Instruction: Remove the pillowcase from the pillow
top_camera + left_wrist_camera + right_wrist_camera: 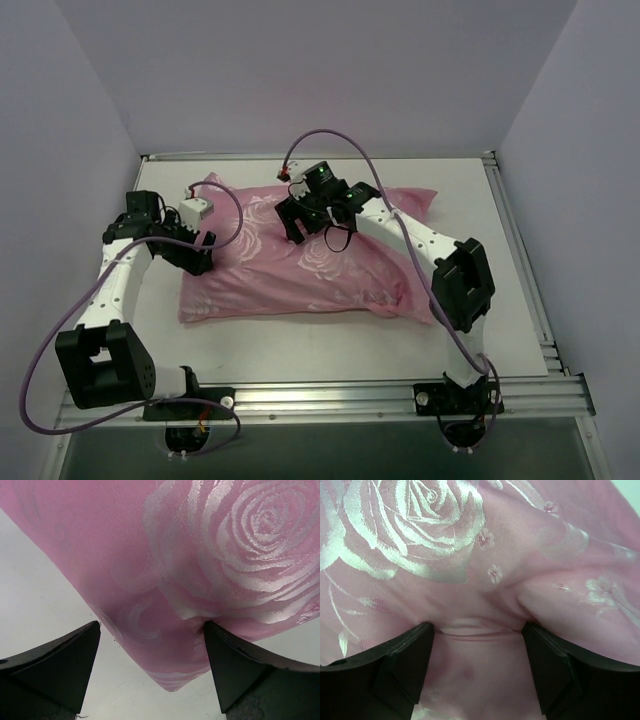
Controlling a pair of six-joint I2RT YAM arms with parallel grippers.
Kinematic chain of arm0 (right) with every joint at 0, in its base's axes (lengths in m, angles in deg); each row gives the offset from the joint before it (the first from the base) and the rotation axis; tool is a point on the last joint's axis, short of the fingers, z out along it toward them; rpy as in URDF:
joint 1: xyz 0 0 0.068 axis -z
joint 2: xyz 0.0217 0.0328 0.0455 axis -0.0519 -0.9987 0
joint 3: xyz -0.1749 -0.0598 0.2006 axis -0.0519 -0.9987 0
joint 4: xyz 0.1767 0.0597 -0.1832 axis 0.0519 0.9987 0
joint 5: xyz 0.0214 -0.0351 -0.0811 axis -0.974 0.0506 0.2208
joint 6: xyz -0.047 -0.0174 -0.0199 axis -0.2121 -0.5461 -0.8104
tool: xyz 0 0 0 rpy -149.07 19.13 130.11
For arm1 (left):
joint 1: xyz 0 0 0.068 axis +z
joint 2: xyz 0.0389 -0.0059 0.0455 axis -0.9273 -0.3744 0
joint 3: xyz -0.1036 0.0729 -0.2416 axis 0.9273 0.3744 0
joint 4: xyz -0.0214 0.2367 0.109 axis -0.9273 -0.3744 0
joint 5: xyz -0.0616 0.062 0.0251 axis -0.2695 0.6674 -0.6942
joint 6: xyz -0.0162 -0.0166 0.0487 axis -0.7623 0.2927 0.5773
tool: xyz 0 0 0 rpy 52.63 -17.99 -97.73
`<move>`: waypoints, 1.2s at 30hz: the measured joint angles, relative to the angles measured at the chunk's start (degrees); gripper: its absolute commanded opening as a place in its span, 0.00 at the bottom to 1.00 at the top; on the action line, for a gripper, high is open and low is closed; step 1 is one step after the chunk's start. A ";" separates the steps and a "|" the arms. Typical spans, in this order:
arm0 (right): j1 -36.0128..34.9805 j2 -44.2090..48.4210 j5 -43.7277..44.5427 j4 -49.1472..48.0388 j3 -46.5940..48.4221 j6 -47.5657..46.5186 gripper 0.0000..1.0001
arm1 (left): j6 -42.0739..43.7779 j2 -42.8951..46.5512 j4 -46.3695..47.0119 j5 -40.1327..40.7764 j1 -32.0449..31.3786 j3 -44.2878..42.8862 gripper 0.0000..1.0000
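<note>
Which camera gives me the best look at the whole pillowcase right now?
Top external: it shows the pillowcase whole, lying across the table. The left wrist view shows only one corner; the right wrist view shows just a close patch of rose print.

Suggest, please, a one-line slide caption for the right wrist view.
Right gripper, jaws open, presses into the rose-printed pink pillowcase, which puckers between its fingertips.
</note>
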 measured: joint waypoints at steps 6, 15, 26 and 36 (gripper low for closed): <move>2.84 9.55 6.27 6.93 -2.51 9.05 1.00 | -0.55 -0.90 -4.85 -1.64 1.75 -3.06 0.94; 11.47 39.47 23.21 24.79 -23.96 24.52 1.00 | 8.00 5.97 -21.94 3.39 8.39 -0.42 0.94; 11.32 52.57 18.32 27.58 -49.48 39.82 0.81 | 5.55 5.11 -17.27 11.91 8.35 13.00 0.96; 11.65 53.05 16.44 23.65 -51.36 41.62 0.26 | 4.20 3.43 -7.98 6.08 6.43 13.03 0.86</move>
